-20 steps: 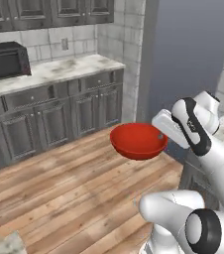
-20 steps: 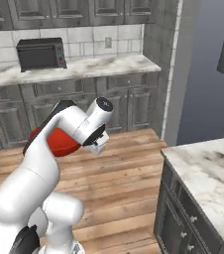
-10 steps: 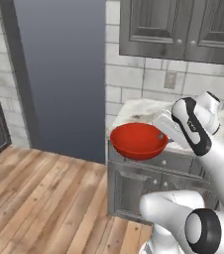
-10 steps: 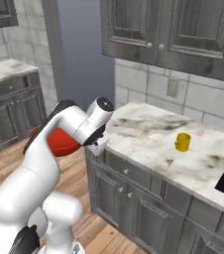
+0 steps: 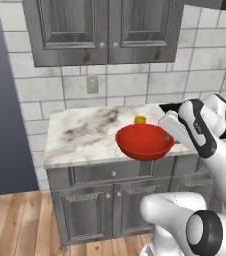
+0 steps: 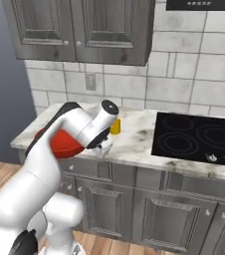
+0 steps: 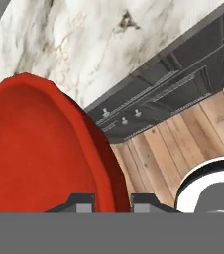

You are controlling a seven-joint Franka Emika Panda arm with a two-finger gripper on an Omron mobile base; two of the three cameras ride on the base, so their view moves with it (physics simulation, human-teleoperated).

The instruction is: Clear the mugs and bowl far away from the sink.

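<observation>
Driving round has brought the marble counter (image 5: 85, 135) before me; I'm holding the red bowl (image 5: 144, 141) clamped in the gripper (image 7: 112, 201) above its front edge, yellow mug (image 6: 115, 126) standing behind.

marble counter (image 5: 85, 135), yellow mug (image 6: 115, 126), black cooktop (image 6: 199, 139)

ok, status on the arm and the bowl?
Gripper shut on wide glossy red bowl, held over marble counter edge. Small yellow mug on counter behind. Nothing blocking.
</observation>
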